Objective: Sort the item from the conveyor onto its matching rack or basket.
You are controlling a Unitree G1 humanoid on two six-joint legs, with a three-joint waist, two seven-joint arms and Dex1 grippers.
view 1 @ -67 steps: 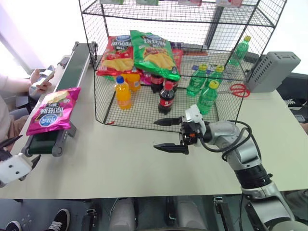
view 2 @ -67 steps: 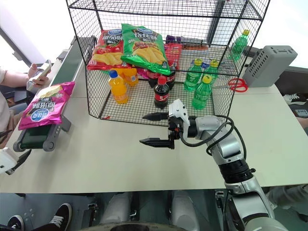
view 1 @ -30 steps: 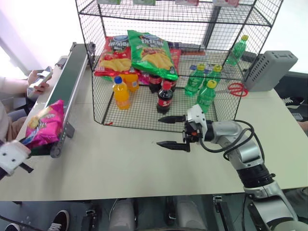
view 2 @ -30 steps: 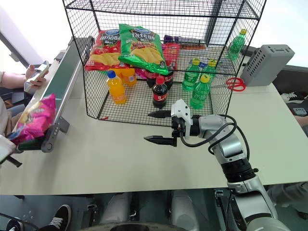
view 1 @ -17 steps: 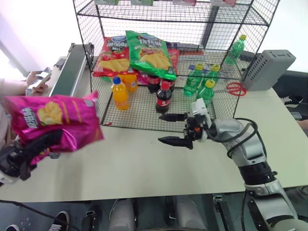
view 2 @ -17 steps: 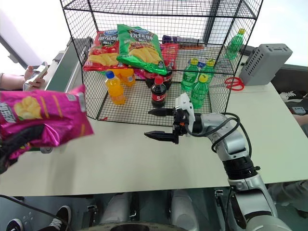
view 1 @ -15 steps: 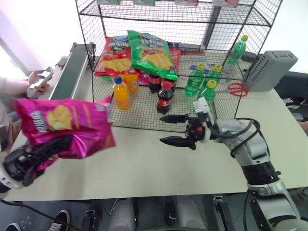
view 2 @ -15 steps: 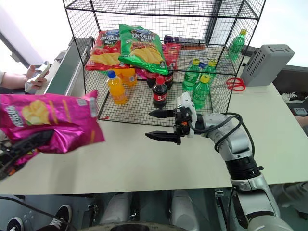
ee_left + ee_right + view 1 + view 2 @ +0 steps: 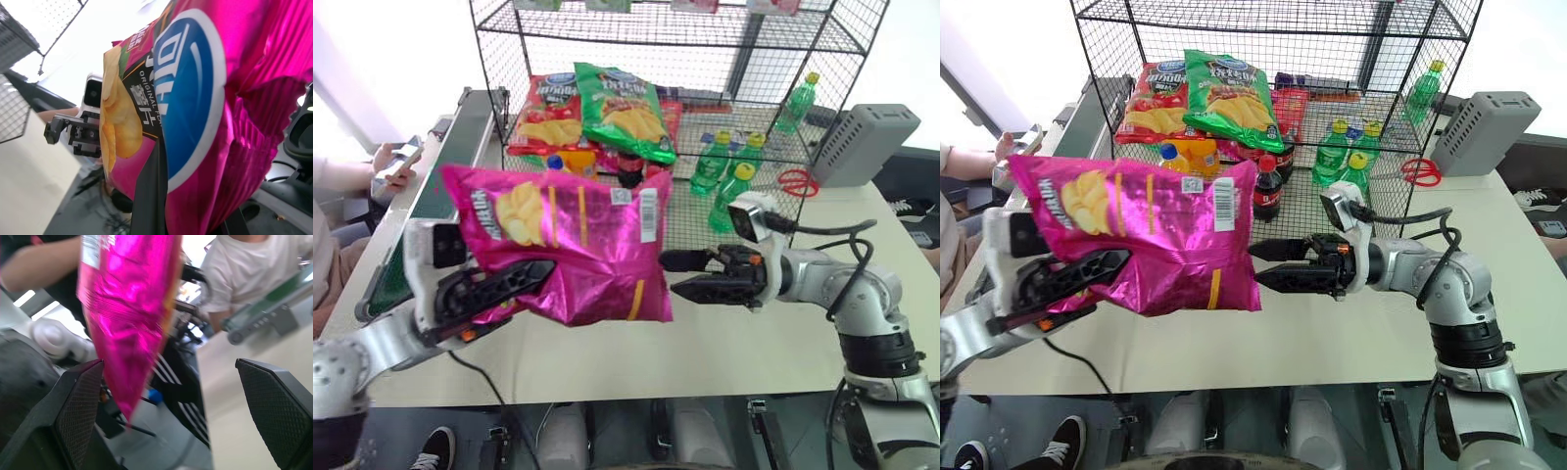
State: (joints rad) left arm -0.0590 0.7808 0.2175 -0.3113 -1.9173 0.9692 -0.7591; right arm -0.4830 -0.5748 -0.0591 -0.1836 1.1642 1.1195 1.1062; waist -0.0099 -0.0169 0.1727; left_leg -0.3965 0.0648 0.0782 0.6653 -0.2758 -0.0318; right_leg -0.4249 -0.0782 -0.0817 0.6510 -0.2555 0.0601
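I have the magenta chip bag (image 9: 570, 238) pinched by its left end in my closed left gripper (image 9: 499, 284), aloft near the rack (image 9: 607, 147), its right edge just beside my wide-open, empty right gripper (image 9: 690, 274); light, crinkly, slippery, crushable, so I'd take a flat seam.

The pink chip bag (image 9: 570, 240) hides the orange bottle (image 9: 555, 163).

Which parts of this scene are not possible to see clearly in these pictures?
- Orange bottle, head views: the pink chip bag covers all but its cap.
- Conveyor, head views: its near end is behind the bag and the left gripper.
- Rack: upper tiers cut off by the top edge.
- Person, right wrist view: blurred.
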